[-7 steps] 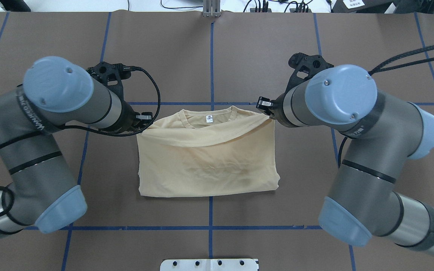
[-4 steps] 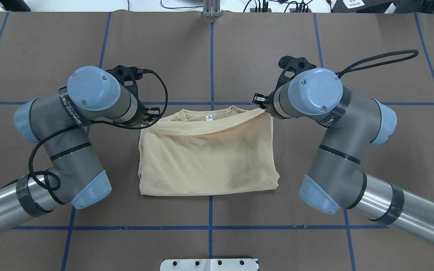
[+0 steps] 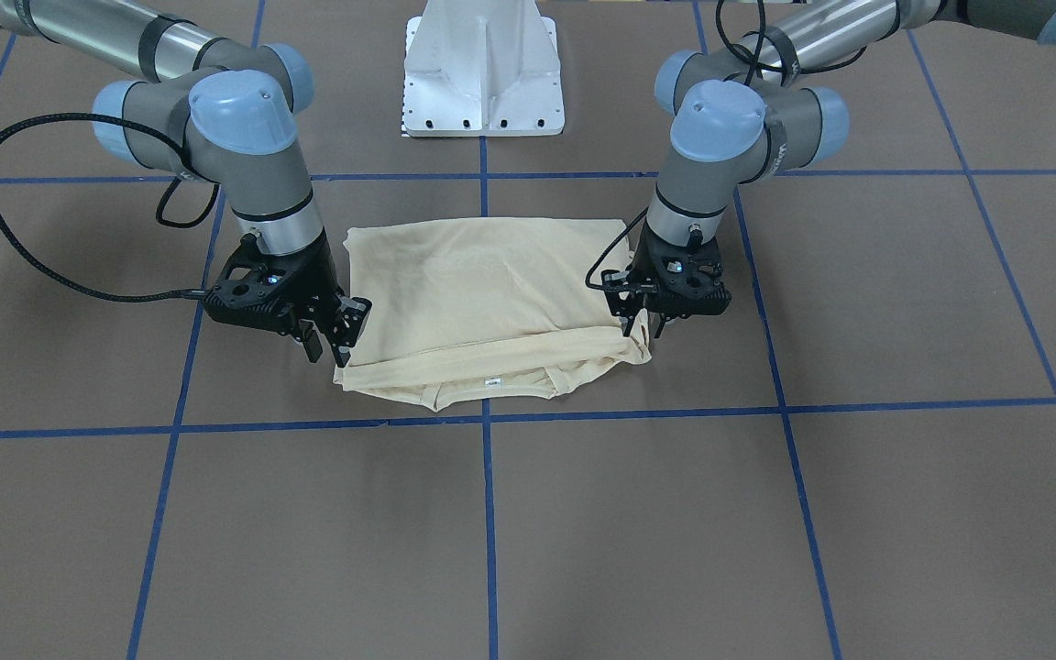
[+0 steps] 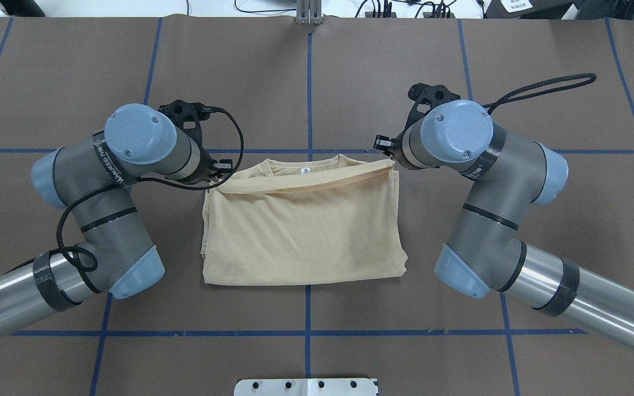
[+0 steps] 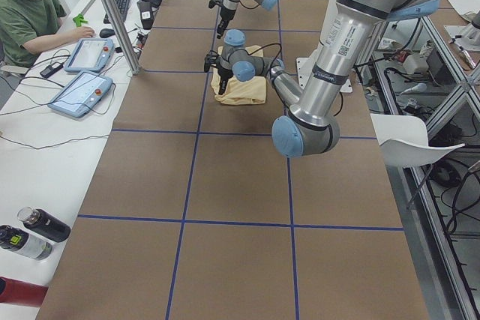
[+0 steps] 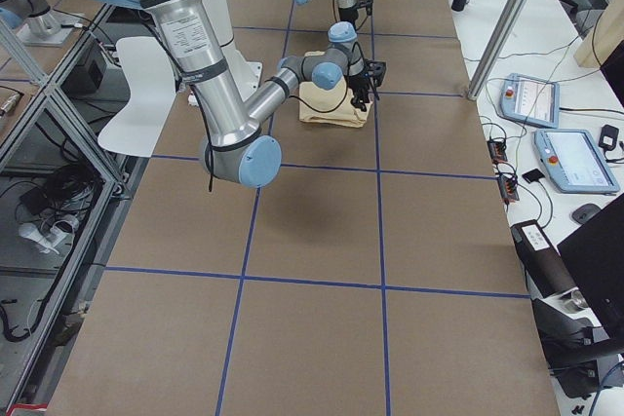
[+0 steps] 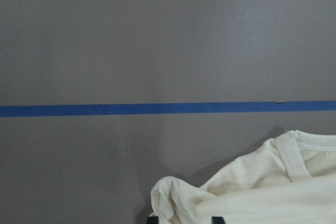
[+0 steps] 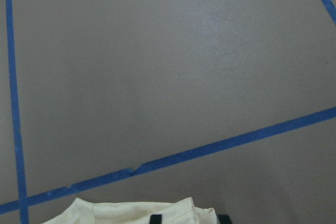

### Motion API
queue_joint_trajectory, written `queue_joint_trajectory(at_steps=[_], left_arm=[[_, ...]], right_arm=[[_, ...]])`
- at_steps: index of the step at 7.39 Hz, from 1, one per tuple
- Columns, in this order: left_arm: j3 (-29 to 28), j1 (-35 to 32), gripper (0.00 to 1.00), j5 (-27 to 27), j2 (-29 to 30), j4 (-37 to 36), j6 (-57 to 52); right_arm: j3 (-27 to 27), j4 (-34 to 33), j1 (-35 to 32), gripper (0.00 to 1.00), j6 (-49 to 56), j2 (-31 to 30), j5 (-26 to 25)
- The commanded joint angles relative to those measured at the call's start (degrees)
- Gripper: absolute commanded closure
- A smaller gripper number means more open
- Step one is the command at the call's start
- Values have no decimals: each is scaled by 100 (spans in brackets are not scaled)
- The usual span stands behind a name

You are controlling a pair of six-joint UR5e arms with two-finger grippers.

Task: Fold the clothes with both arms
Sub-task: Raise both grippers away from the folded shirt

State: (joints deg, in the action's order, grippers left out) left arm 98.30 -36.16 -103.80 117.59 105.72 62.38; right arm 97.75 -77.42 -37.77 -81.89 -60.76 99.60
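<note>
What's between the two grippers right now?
Only the shirt: its folded-over edge and neck label span from left gripper to right gripper, clearest in the front view.

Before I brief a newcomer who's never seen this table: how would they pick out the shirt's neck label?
In the middle of the brown table lies a folded cream T-shirt. Inside its neckline, at the edge farthest from the robot's base, sits the neck label: a small white tag, the only white on the cloth.

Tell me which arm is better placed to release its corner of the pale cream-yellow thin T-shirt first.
Neither: both grippers are already opening and letting go of their T-shirt corners.
</note>
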Motion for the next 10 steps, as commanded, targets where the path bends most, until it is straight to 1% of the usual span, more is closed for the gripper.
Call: queue_joint_trajectory(at_steps=[1, 2, 3, 4, 5, 6, 7, 8, 9, 10], left_arm=[[478, 47, 0, -419, -445, 54, -200], [618, 378, 0, -422, -630, 176, -148], [655, 669, 0, -413, -910, 517, 9], [646, 854, 0, -413, -1148, 1016, 298], [611, 1030, 2, -387, -1255, 1265, 440], [594, 1136, 15, -378, -1247, 1285, 607], [628, 1198, 42, -378, -1221, 1285, 782], [646, 1251, 62, -395, -1212, 1293, 801], [646, 1304, 65, -395, -1212, 1294, 802], [638, 1348, 65, -395, -1212, 1294, 802]], right_arm=[[42, 7, -81, 0, 59, -33, 218], [51, 7, -81, 0, 59, -33, 218], [51, 7, -72, 0, 59, -33, 218], [51, 7, -72, 0, 59, -33, 209], [51, 7, -64, 0, 59, -24, 200], [51, 7, -46, 0, 59, -24, 191], [51, 7, -20, 0, 59, -24, 183], [51, 7, -11, 0, 50, -15, 174], [51, 7, -11, 0, 50, -24, 174], [51, 7, -11, 0, 50, -24, 174]])
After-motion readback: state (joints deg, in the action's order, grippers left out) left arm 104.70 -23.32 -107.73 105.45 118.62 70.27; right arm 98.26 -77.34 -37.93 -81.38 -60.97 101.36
